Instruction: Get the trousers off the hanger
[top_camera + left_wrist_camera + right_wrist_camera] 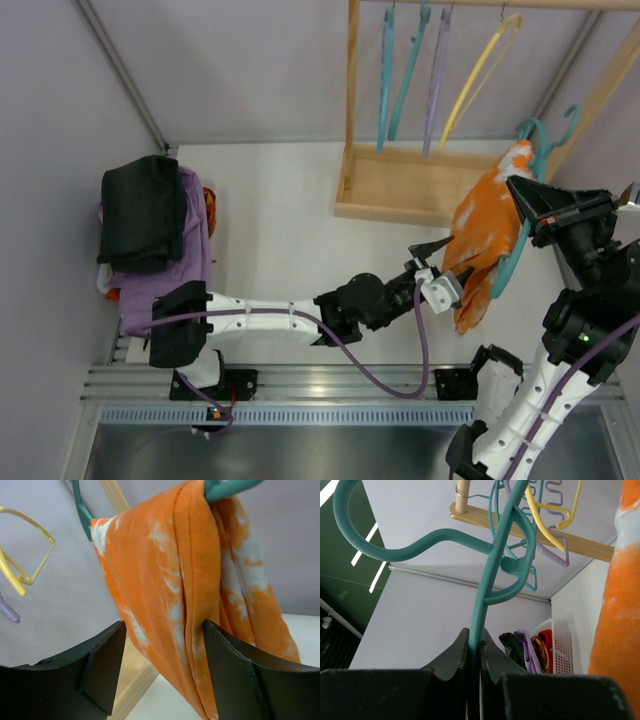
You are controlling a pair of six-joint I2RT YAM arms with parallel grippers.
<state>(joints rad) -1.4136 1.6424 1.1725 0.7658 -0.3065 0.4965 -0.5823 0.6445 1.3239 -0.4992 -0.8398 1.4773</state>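
While the left fingers (pixel 102 665) stand spread on either side of the trousers' (pixel 170 580) hanging fold, the right fingers (pixel 452 662) clench the hanger (pixel 487 585); the cloth drapes over it above the tabletop (pixel 290 220), beside the wooden rack (pixel 400 185).

On my screens the trousers (pixel 487 235) read bright orange with white blotchy tie-dye patches (the stitched seam in the left wrist view is orange too), and the hanger (pixel 490 575) is plain teal. The rack (pixel 400 190) is pale wood, with teal hangers (pixel 386 80), a lilac hanger (pixel 436 80) and a yellow hanger (pixel 480 75). I also see a black cloth (pixel 142 212) and a purple cloth (pixel 190 260).
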